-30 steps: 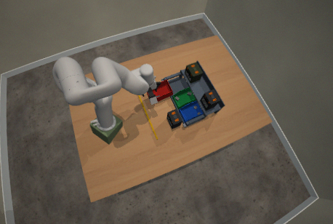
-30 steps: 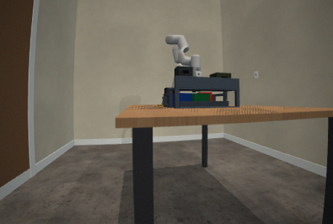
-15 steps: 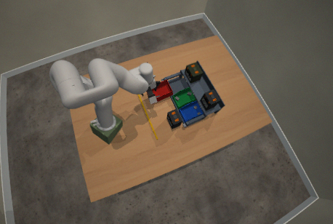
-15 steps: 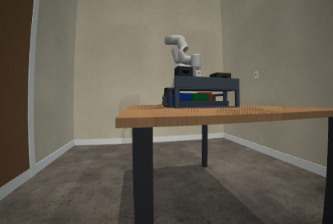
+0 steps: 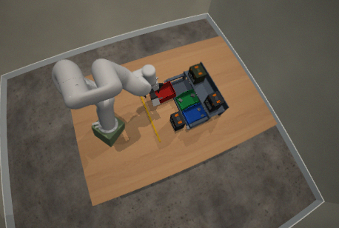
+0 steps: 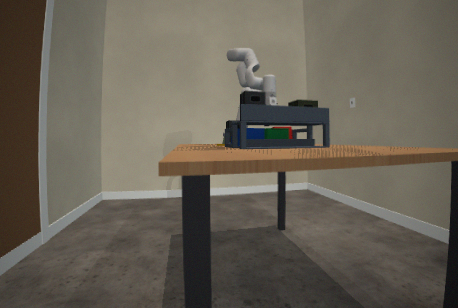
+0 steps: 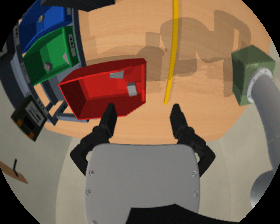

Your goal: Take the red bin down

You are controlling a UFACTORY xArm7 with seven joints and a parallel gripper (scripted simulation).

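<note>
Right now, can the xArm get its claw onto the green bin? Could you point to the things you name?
Probably, from above: the claw [image 5: 149, 99] [image 7: 143, 110] is open, and nothing seems to cover the green bin [image 5: 188, 100] [image 7: 51, 56]. The red bin [image 5: 166, 92] [image 7: 103, 90] may crowd a low approach.

Perhaps a small workshop or lab: a robot arm [image 5: 105, 112] [image 6: 245, 71] [image 7: 271, 110] on a wooden table [image 5: 122, 173] [image 6: 300, 160] [image 7: 126, 17], parts bins at its shelf [image 5: 225, 109] [image 6: 285, 114] [image 7: 77, 37], towards two o'clock from above

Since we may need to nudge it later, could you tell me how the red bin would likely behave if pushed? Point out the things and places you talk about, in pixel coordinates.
The red bin [image 5: 165, 92] [image 6: 283, 128] [image 7: 98, 90] looks rigid, with straight, thin walls, so it would probably slide without flexing. Its broad base suggests little tipping. The small gray parts inside lie loose and might shift.
</note>
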